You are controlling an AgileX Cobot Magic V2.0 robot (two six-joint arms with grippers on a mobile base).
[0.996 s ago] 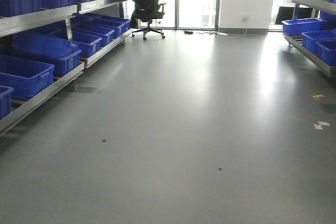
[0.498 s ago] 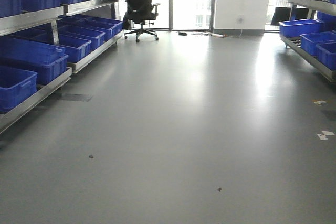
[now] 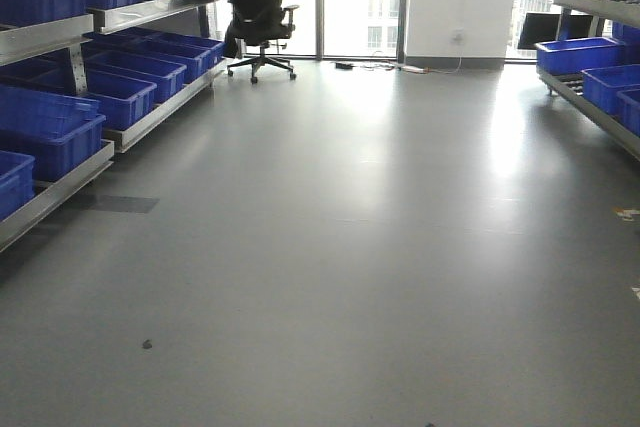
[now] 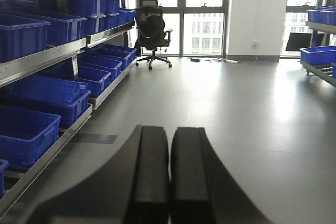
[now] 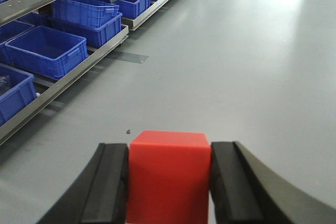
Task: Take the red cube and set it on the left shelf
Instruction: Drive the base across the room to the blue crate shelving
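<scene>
Grey floor [image 3: 380,247] lay beneath both wrists. Nearest, the right gripper [image 5: 168,182] clamped the red cube [image 5: 168,177] between its fingers; the left gripper [image 4: 169,177] sat empty, its fingers pressed together. Farther left ran the left shelf [image 3: 40,39] with blue crates [image 3: 50,132], office chair [image 3: 255,7] beyond.

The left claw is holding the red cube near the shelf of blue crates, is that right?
No, the right claw holds the red cube, as the right wrist view shows. The left claw is shut and empty. The shelf of blue crates is indeed nearby.
</scene>
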